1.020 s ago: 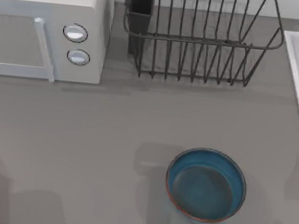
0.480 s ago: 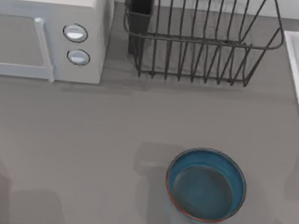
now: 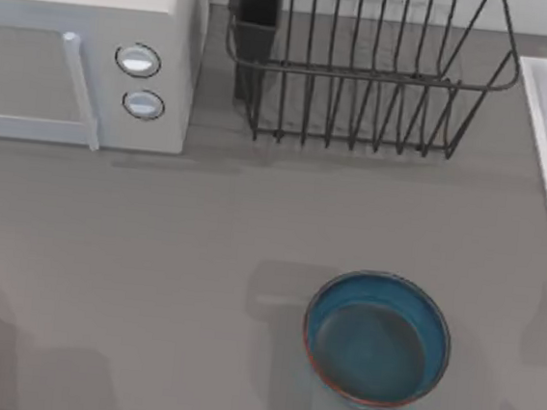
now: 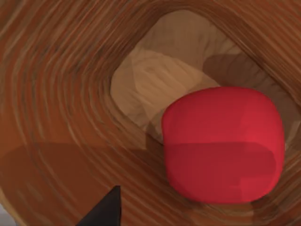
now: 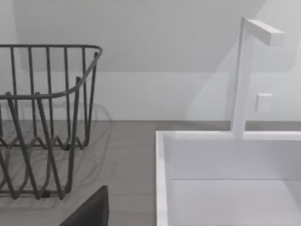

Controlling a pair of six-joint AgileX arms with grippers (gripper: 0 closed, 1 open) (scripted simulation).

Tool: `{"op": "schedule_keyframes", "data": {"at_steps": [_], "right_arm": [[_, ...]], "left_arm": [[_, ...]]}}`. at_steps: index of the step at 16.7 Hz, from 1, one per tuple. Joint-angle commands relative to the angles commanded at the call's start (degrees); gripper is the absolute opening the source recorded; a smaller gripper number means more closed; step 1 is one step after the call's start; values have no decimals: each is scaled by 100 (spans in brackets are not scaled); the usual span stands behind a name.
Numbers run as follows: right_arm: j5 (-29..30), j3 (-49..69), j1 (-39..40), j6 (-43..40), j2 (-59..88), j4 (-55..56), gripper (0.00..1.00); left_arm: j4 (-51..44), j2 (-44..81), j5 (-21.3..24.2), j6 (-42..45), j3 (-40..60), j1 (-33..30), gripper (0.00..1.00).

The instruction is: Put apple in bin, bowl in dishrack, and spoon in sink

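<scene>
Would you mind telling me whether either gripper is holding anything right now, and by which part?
It cannot be told. The apple lies in a wooden bin below the left wrist camera; the bowl sits untouched on the table.

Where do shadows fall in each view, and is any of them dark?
None is dark. Top view: soft grey shadows on the table left of the bowl and under the dishrack. Left wrist view: the apple is shaded on its lower half, inside the wooden bin. Right wrist view: a broad shadow lies on the wall behind the dishrack and sink.
</scene>
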Motion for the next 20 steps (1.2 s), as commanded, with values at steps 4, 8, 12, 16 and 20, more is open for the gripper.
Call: {"op": "schedule_keyframes", "data": {"at_steps": [4, 8, 12, 16, 20], "right_arm": [[0, 0, 0, 0, 0, 0, 100], [0, 0, 0, 0, 0, 0, 100], [0, 0, 0, 0, 0, 0, 100], [0, 0, 0, 0, 0, 0, 100], [0, 0, 0, 0, 0, 0, 100]], "left_arm": [[0, 0, 0, 0, 0, 0, 100], [183, -166, 4, 163, -137, -55, 100], [1075, -1187, 6, 967, -803, -327, 100], [2454, -3115, -8, 2441, -1947, -835, 100], [4095, -5379, 14, 4316, -3322, -1501, 100]]}}
